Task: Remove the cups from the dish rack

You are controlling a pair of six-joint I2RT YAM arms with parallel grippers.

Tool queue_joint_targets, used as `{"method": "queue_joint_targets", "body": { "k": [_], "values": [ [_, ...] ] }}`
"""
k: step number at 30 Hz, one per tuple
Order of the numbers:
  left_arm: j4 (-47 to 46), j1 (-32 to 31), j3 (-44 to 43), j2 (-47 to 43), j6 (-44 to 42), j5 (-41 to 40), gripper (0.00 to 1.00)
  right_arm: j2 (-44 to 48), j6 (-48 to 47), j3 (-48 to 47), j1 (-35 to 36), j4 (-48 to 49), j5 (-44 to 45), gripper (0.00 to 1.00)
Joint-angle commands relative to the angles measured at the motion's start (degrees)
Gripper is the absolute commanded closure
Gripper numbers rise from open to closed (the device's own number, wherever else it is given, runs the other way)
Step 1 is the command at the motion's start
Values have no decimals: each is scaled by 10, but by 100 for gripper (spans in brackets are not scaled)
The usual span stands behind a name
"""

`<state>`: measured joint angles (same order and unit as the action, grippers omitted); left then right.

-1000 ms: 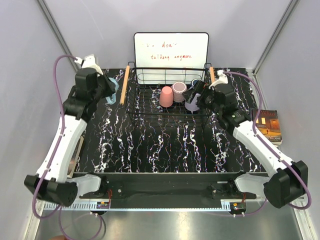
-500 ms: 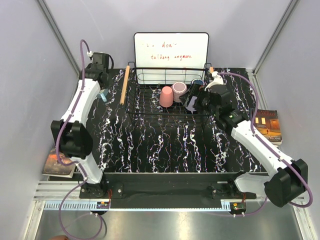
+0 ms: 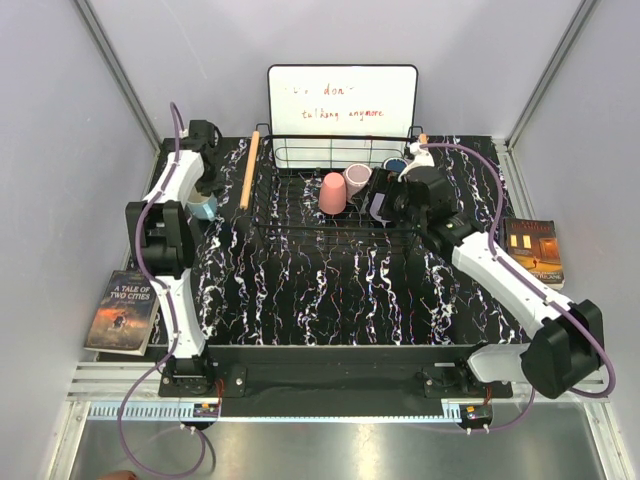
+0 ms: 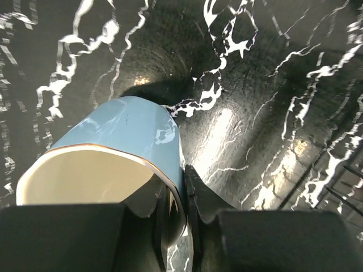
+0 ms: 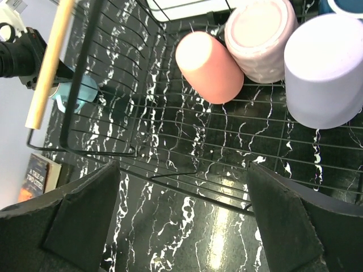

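My left gripper [image 4: 184, 198] is shut on the rim of the light blue cup [image 4: 130, 130], one finger inside its cream interior and one outside. The cup [image 3: 203, 207] is tilted, low over the marbled table left of the dish rack [image 3: 320, 215]; whether it touches the table is unclear. Inside the rack stand the salmon pink cup [image 5: 207, 65], the mauve cup [image 5: 260, 37] and the lavender cup [image 5: 326, 68], all upside down, with the navy cup [image 3: 395, 165] behind them. My right gripper [image 5: 181, 226] hangs wide open over the rack's floor, short of the cups.
A white board [image 3: 342, 100] with writing leans behind the rack. The rack's wooden handles [image 3: 248, 170] stick out at its sides. One book [image 3: 122, 310] lies off the table's left edge, another [image 3: 535, 250] off its right edge. Grey walls enclose the table.
My left arm has moved down, carrying the light blue cup down to the table beside the rack. My right gripper has edged left, deeper over the rack.
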<state>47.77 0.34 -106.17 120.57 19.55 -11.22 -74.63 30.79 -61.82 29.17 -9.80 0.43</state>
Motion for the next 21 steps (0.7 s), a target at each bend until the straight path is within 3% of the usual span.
{"method": "queue_joint_targets", "body": {
  "k": [1, 13, 18, 21],
  "values": [
    [-16, 9, -75, 14, 2, 15, 100, -10, -12, -32, 6, 0, 6, 0],
    [-7, 15, -84, 46, 15, 17, 99, -43, -11, -44, 6, 0, -3, 0],
    [-5, 16, -88, 34, 18, 14, 80, -43, -10, -44, 6, 0, -3, 0],
    [-5, 17, -98, 27, 21, 22, 75, -41, -10, -44, 6, 0, -3, 0]
  ]
}}
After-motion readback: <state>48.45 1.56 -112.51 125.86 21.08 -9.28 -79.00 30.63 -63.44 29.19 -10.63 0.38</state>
